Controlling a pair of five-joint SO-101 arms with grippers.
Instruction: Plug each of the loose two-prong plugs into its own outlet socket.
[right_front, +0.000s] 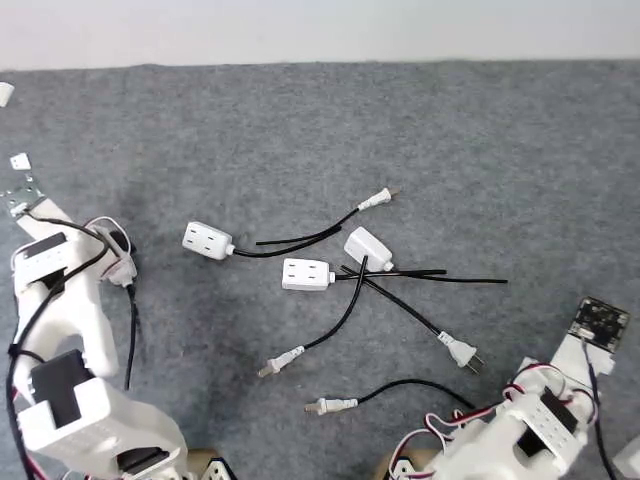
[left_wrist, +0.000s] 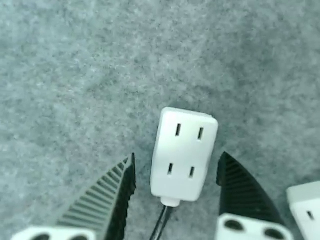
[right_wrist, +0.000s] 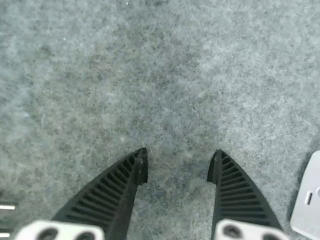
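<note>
Nothing is plugged in yet. Four white sockets lie on the grey carpet (right_front: 480, 150): one under the left gripper, a left socket (right_front: 207, 240), a middle socket (right_front: 307, 273) and, near it, a tilted socket (right_front: 367, 247). Four plugs lie loose around them with bare prongs: a far plug (right_front: 378, 199) beyond the sockets, and a left plug (right_front: 281, 361), a near plug (right_front: 330, 405) and a right plug (right_front: 462, 352) on the robot's side. Every insertion is left to do. The left gripper (left_wrist: 176, 159) is spread wide and holds nothing. Its wrist view frames the socket under this gripper face up between the fingers, untouched, with all four slots empty. The right gripper (right_wrist: 179, 154) is also spread and empty over bare carpet. The black cords (right_front: 352, 300) cross beside the middle socket, so it is hard to trace which cord joins which piece. The tilted socket's slots cannot be made out. A pale object (right_wrist: 307, 200) is cut off at the edge of the right wrist view and cannot be identified.
</note>
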